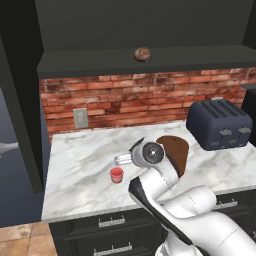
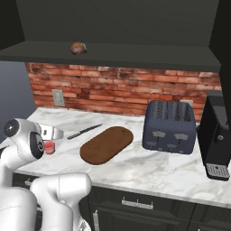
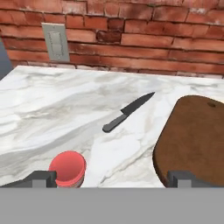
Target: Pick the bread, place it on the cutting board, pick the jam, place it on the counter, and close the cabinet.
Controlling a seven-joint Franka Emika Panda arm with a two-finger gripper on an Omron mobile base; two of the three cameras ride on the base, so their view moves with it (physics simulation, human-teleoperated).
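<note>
Up on the bare shelf of the cabinet (image 1: 125, 62), near its front edge: bread (image 1: 142, 54), (image 2: 78, 48). Small, round, mottled brown with lighter patches. Alone there, touching nothing but the shelf, well above everything else. Not yet on the board.

Below, on the counter (image 1: 80, 165), near the front edge: jam (image 1: 116, 174), (image 2: 49, 147), (image 3: 68, 168). Squat red jar, upright, with a paler pinkish top. Apart from the board, well apart from the bread.

Over the counter's front edge, low and close to the jam: gripper (image 3: 111, 179), spread wide and pinching nothing. In the hand view, jam just inside one dark fingertip (image 3: 41, 178), board edge just above the other; cannot tell whether that tip touches the jar.

To the right of the jam: board (image 1: 177, 150), (image 2: 107, 144), (image 3: 197, 135). Flat, dark brown, oval, lying bare on the marble, partly hidden behind the arm in the left base view.

Left of the board: knife (image 2: 84, 131), (image 3: 127, 112), lying flat, dark blade, grey handle, just beside the board without touching it.

Further right: dark blue toaster (image 1: 219, 123), (image 2: 169, 126), near the board's far end. Beyond it, at the counter's right end, a black coffee machine (image 2: 219, 135).

Behind all of it: red brick wall (image 1: 135, 95) with a grey outlet (image 1: 80, 118), (image 3: 56, 41) at the left. Cabinet open, door (image 1: 20, 100) swung out at the left.
</note>
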